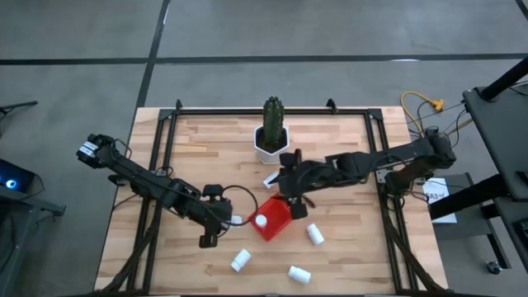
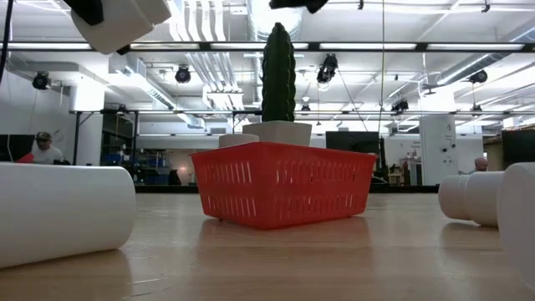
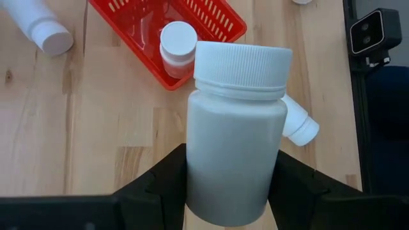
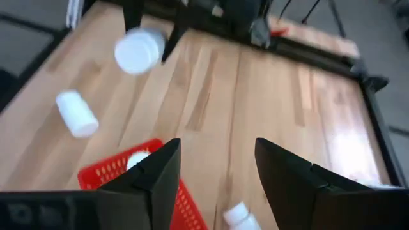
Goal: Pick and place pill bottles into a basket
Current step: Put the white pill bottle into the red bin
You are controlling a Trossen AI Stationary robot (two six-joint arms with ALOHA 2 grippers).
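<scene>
While a pill bottle [image 3: 235,128] is clamped upright between the left gripper [image 3: 231,191] jaws, the basket [image 3: 211,19] lies just ahead. The right gripper [image 4: 214,169] is held above it, jaws parted and empty.

No writing can be read anywhere: the white bottles [image 3: 235,134] carry no label, and the paper tag [image 1: 436,192] beside the tabletop is too small to read.

The left arm reaches in from the left side of the worktop, bent low, and its left pincer [image 3: 231,191] sits just left of the red basket [image 1: 272,221]. Its two dark fingers squeeze a white pill bottle [image 3: 235,131] between them. The right arm stretches in from the right side. The right pincer [image 4: 214,176] hangs just above the basket with its fingers apart, holding nothing.
</scene>
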